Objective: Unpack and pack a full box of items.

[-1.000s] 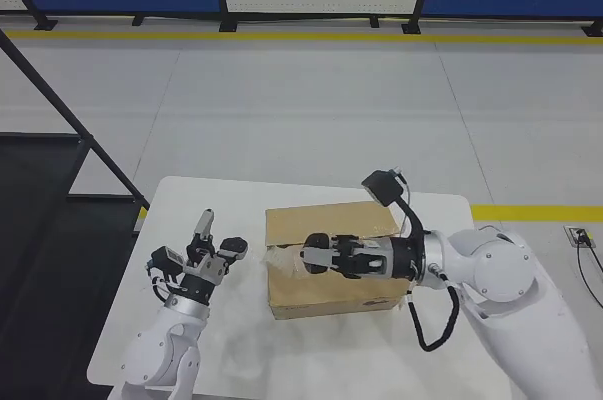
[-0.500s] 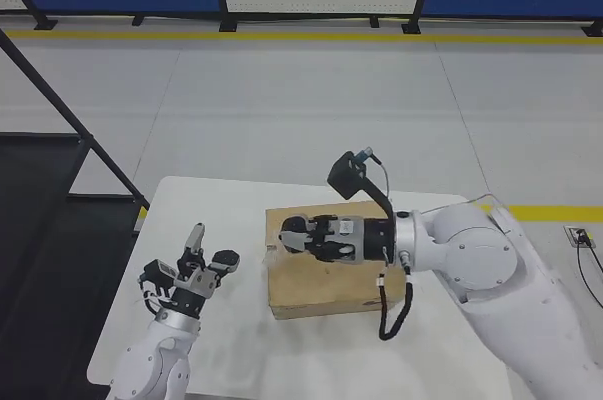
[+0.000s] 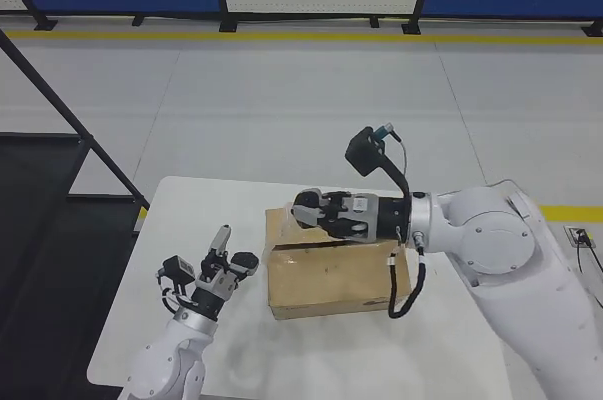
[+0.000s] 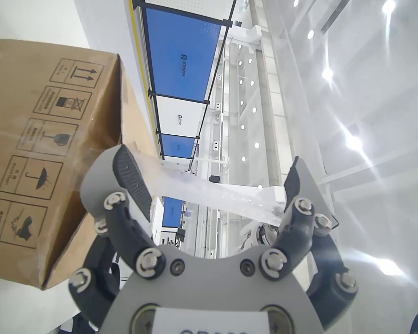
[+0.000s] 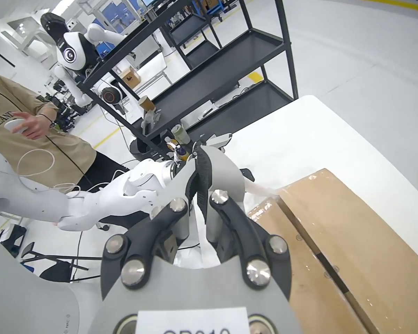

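Note:
A closed brown cardboard box (image 3: 331,275) lies in the middle of the white table (image 3: 186,205); its printed end (image 4: 38,140) and taped top seam (image 5: 334,245) face the wrist cameras. My right gripper (image 3: 303,210) hangs above the box's far left corner, shut (image 5: 198,173) on a strip of clear tape (image 5: 209,255). The tape strip (image 4: 216,194) stretches from the box's end and crosses the gap of my left gripper (image 4: 209,182). The left gripper (image 3: 231,262) stands open just off that end of the box, pointing upward.
A black metal shelf rack (image 3: 41,230) stands off the table's left side, also seen as the rack (image 5: 230,71) beyond the table edge. Bare table surface lies in front of the box and to its left.
The right gripper rose from the box's left end and shifted toward the far edge, drawing the tape up. The left gripper moved closer to the box.

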Action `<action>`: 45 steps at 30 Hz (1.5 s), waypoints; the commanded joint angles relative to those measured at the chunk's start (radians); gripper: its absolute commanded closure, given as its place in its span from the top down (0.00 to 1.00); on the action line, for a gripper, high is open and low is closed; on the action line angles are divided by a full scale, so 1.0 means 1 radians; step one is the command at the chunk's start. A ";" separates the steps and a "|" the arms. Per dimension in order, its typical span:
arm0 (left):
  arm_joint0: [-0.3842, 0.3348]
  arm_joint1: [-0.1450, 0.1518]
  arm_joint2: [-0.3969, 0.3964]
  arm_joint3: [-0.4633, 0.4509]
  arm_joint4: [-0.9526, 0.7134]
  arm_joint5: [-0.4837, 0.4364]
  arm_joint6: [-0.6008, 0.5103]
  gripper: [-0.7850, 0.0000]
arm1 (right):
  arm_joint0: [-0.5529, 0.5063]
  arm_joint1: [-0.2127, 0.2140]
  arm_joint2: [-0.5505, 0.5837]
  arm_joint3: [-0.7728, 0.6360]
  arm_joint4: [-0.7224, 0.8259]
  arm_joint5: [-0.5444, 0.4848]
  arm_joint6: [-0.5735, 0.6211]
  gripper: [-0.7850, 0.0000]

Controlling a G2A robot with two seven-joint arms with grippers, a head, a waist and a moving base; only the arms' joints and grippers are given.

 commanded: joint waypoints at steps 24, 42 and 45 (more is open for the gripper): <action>-0.085 -0.007 0.101 0.034 0.045 0.047 0.024 1.00 | -0.161 0.056 0.164 -0.035 -0.239 0.096 -0.010 0.00; -0.127 -0.012 0.133 0.072 0.059 0.067 0.053 1.00 | -0.223 0.082 0.211 -0.039 -0.389 0.175 0.025 0.00; -0.139 -0.014 0.143 0.087 0.065 0.073 0.067 1.00 | -0.235 0.085 0.215 -0.030 -0.407 0.185 0.018 0.00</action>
